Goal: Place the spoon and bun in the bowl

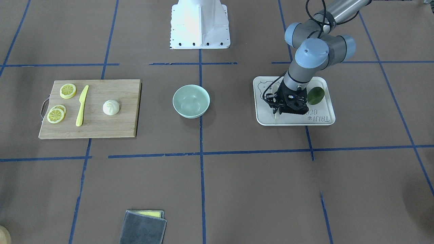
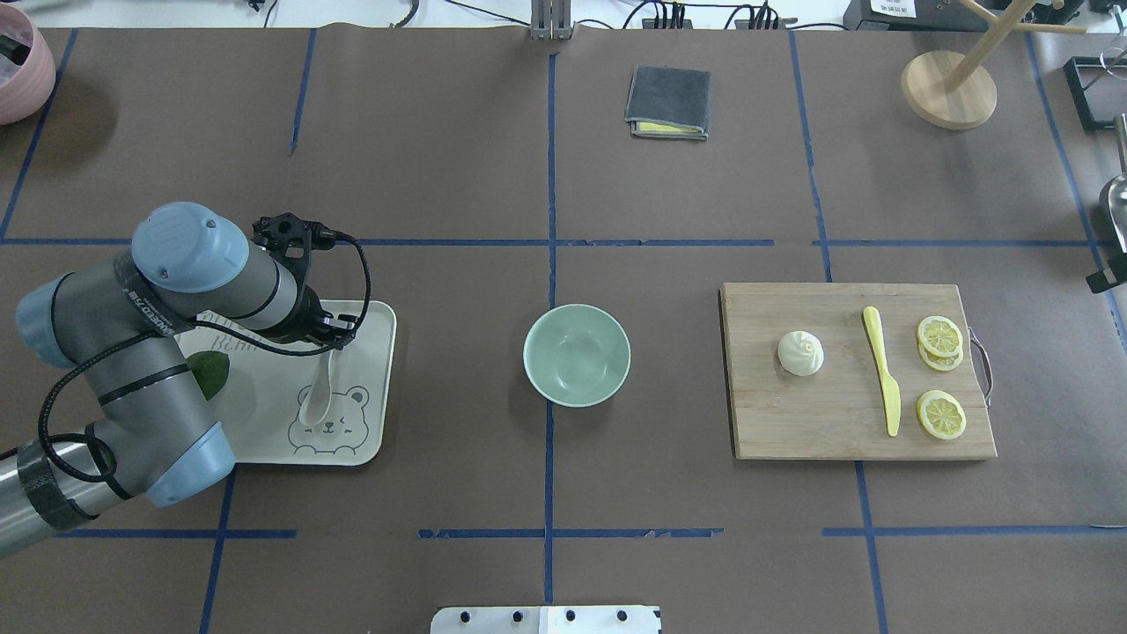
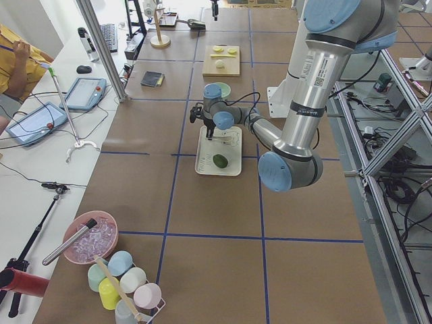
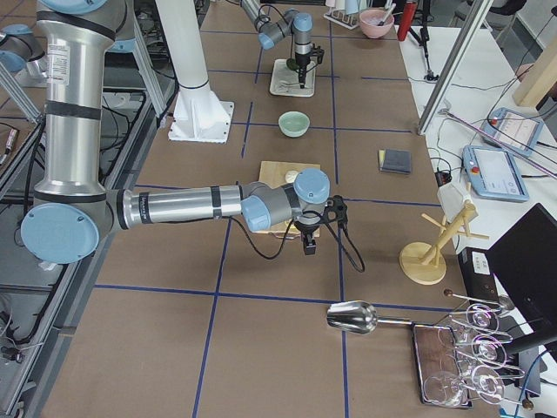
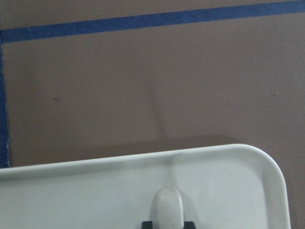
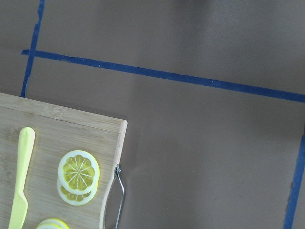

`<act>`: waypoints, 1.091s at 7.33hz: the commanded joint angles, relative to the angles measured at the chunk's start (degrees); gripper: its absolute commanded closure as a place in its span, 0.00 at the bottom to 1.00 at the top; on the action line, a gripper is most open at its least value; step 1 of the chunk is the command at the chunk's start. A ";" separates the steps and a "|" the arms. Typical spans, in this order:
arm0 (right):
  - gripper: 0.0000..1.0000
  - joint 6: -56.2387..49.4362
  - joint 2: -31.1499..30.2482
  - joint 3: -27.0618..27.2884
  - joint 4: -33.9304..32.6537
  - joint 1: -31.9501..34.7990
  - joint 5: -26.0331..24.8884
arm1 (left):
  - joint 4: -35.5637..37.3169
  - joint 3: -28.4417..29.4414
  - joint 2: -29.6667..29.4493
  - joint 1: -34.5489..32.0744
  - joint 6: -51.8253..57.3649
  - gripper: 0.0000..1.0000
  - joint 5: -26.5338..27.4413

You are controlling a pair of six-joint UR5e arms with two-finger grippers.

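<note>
The pale spoon (image 2: 315,401) lies on the white bear-print tray (image 2: 352,431). Its handle end shows in the left wrist view (image 5: 167,207) between the fingertips. My left gripper (image 2: 340,340) points down over the tray and is closing on the spoon's handle. The spoon is not lifted yet. The mint-green bowl (image 2: 577,354) stands empty at the table's middle. The white bun (image 2: 800,353) sits on the wooden cutting board (image 2: 819,423). My right gripper (image 4: 308,246) hangs beside the board's outer edge. I cannot tell whether it is open or shut.
A green lime (image 2: 209,373) lies on the tray, partly under my left arm. A yellow knife (image 2: 882,370) and lemon slices (image 2: 940,336) share the board. A folded grey cloth (image 2: 668,102) lies at the far side, with a wooden stand (image 2: 948,88) at the far right.
</note>
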 commanded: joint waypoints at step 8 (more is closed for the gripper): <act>0.00 0.23 0.77 -0.41 -0.36 0.00 0.09 | 9.67 6.95 -26.06 4.92 -33.84 1.00 5.29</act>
